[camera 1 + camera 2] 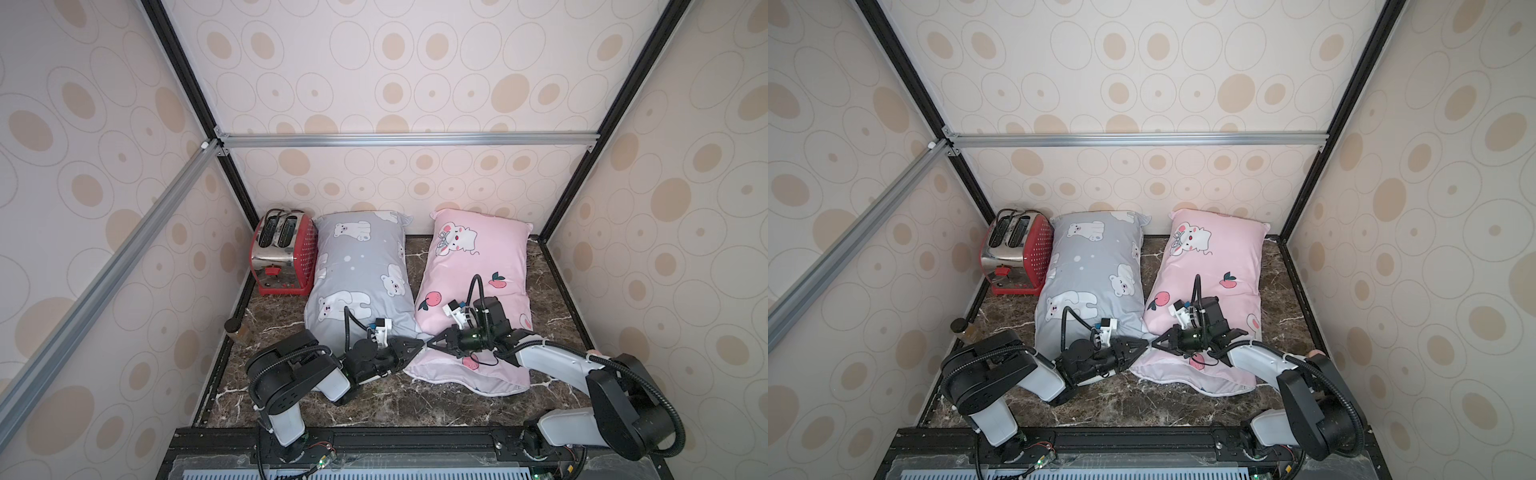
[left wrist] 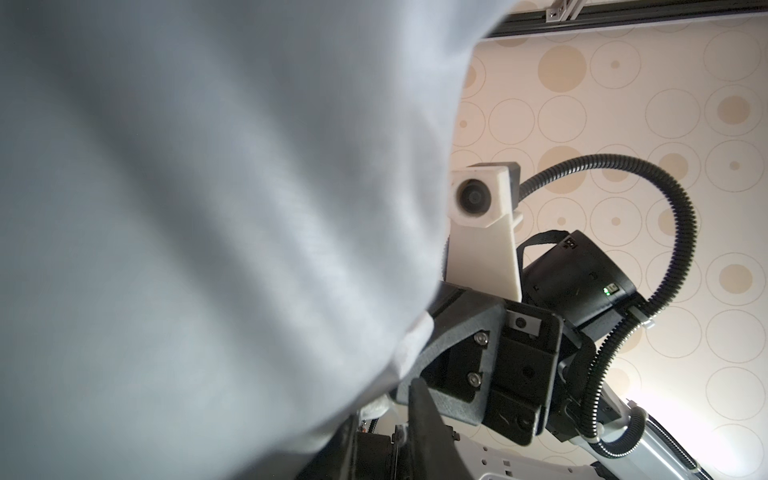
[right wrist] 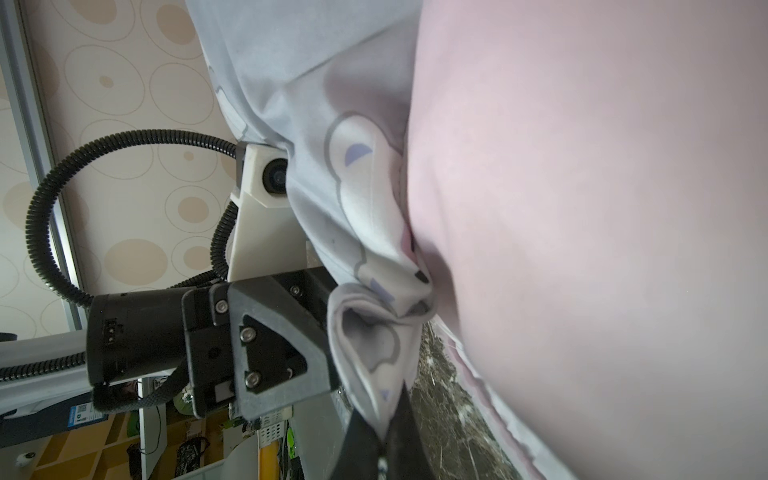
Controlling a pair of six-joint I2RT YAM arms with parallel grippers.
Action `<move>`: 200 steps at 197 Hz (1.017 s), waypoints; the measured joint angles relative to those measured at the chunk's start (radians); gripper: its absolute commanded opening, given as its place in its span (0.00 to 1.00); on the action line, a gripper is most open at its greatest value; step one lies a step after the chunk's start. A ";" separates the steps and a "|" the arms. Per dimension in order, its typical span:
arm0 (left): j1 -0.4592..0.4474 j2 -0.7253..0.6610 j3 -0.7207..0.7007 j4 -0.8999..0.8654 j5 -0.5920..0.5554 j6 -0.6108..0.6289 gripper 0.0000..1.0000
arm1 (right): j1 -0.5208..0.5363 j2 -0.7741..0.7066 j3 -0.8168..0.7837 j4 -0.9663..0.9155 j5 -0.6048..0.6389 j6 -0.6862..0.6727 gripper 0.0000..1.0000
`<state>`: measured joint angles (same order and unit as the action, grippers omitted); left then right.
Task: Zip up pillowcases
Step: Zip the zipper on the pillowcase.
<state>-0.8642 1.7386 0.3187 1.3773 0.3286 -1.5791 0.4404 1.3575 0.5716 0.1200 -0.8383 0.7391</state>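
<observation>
The grey pillowcase (image 1: pixel 357 274) with white polar bears lies at the left, and the pink pillowcase (image 1: pixel 478 270) with peaches lies at the right. Both arms meet at the grey one's near right corner. My right gripper (image 1: pixel 428 344) reaches in from the right across the pink pillowcase (image 3: pixel 582 208). In its wrist view this right gripper (image 3: pixel 381 432) is shut on a bunched fold of the grey pillowcase (image 3: pixel 357 199). My left gripper (image 1: pixel 419 345) faces it from the left. In the left wrist view grey cloth (image 2: pixel 208 208) fills about the left half of the frame. There the left gripper (image 2: pixel 384 432) shows a narrow gap with the cloth's edge in it.
A red toaster (image 1: pixel 284 253) stands at the back left, touching the grey pillowcase. A small jar with a dark lid (image 1: pixel 235 328) sits by the left wall. The dark marble tabletop (image 1: pixel 395 399) is walled on three sides, with a black rail along its front edge.
</observation>
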 measured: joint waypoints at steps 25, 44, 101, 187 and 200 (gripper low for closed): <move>0.000 0.007 0.000 0.007 0.000 0.000 0.15 | -0.002 0.000 0.000 0.001 -0.001 0.005 0.00; 0.000 0.019 0.001 0.013 0.000 0.000 0.12 | -0.002 0.000 0.000 0.002 -0.003 0.009 0.00; -0.001 0.050 0.013 0.022 -0.005 0.003 0.00 | -0.003 0.000 -0.004 0.011 -0.003 0.014 0.00; -0.005 -0.040 0.010 -0.100 -0.043 0.048 0.00 | -0.003 -0.071 0.014 -0.086 0.021 -0.024 0.00; -0.005 -0.122 0.010 -0.208 -0.055 0.078 0.00 | -0.003 -0.096 0.031 -0.119 0.033 -0.035 0.00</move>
<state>-0.8692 1.6161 0.3283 1.1694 0.2737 -1.5009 0.4374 1.2613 0.6029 0.0013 -0.8055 0.7040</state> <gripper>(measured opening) 0.047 0.051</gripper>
